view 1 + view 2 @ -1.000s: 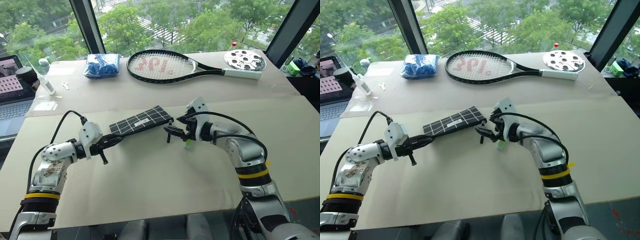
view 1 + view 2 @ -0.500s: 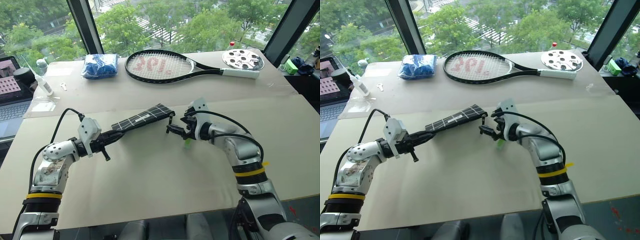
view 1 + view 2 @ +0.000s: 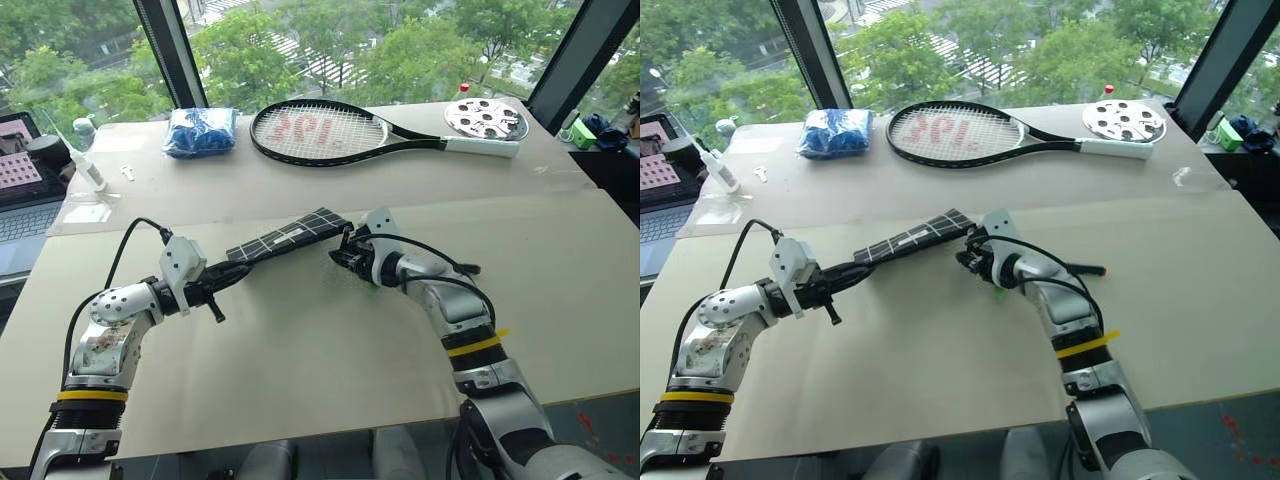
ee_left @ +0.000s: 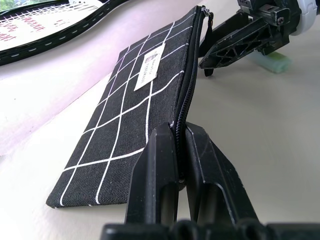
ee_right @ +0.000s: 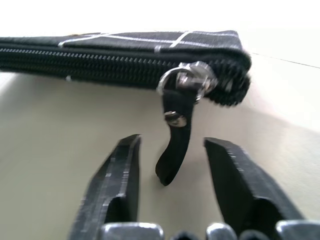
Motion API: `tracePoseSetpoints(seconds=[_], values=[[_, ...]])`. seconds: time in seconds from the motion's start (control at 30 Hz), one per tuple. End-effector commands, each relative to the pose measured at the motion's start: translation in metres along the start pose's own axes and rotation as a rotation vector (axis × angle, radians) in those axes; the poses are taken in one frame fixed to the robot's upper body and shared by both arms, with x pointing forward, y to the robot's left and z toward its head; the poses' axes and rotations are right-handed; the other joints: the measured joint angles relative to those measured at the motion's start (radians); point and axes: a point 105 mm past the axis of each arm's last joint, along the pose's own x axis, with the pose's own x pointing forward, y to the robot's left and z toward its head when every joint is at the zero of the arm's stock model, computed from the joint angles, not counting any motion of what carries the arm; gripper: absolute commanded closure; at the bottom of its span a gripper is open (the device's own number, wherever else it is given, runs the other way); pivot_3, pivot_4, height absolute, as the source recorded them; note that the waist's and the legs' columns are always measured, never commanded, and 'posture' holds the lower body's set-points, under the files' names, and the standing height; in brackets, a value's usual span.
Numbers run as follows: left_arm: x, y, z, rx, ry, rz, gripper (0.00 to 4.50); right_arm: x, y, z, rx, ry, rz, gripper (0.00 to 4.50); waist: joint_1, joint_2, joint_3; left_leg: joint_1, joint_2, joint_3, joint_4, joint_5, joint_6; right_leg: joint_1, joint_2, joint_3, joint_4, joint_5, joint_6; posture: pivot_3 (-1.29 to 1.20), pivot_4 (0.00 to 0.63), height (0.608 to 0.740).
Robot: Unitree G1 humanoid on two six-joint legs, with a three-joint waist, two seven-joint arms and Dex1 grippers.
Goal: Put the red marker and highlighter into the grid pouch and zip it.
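Note:
The grid pouch (image 3: 285, 237), black with white lines, is held tilted above the table. My left gripper (image 4: 178, 131) is shut on its near zipper edge. The slider and its black pull strap (image 5: 175, 145) sit at the pouch's far end. My right gripper (image 5: 170, 142) stands open at that end, one finger on each side of the strap with a gap to both. The light-green highlighter (image 4: 272, 62) lies on the table just under the right gripper. The red marker (image 3: 1090, 270) lies on the table behind the right forearm.
A tennis racket (image 3: 330, 130), a blue packet (image 3: 203, 130) and a round white disc (image 3: 487, 118) lie at the back of the table. A laptop (image 3: 20, 190) and a small bottle (image 3: 90, 165) stand at the far left.
My right gripper has moved left and down to the pouch's far end, and its fingers have narrowed around the pull strap. The left gripper keeps its hold on the pouch.

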Motion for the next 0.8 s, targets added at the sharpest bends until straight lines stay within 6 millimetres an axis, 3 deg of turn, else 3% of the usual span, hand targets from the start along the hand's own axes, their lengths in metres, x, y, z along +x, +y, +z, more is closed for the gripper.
tracePoseSetpoints(seconds=[0.03,0.07,0.4,0.63,0.8], values=[[-0.002,0.002,0.011,0.016,-0.045,0.022,4.50,-0.002,0.011,0.021,-0.057,-0.070,0.052,4.05,0.000,0.000,0.000,0.000,0.000,0.000,0.000,0.000,0.000,0.000,0.000,0.000,0.000,0.000,0.000,0.00,0.150,0.740],[-0.001,0.002,0.011,0.013,-0.048,0.025,4.50,-0.001,0.013,0.021,-0.059,-0.069,0.059,4.43,-0.001,0.000,0.000,0.000,0.000,0.000,0.000,0.000,0.000,0.000,0.000,0.000,0.000,0.000,0.000,0.00,0.150,0.740],[0.004,0.004,0.012,0.003,-0.066,0.039,4.50,0.002,0.051,0.030,-0.100,-0.076,0.206,4.43,0.000,0.000,0.000,0.000,0.000,0.000,0.000,0.000,0.000,0.000,0.000,0.000,0.000,0.000,0.000,0.00,0.150,0.740],[0.004,0.003,0.011,-0.001,-0.064,0.039,4.50,0.003,0.053,0.057,-0.078,-0.147,0.221,4.43,0.000,0.000,0.000,0.000,0.000,0.000,0.000,0.000,0.000,0.000,0.000,0.000,0.000,0.000,0.000,0.00,0.150,0.740],[0.005,0.004,0.011,-0.001,-0.063,0.037,4.50,0.005,0.071,0.057,-0.086,-0.124,0.312,4.43,0.000,0.000,0.000,0.000,0.000,0.000,0.000,0.000,0.000,0.000,0.000,0.000,0.000,0.000,0.000,0.00,0.150,0.740]])
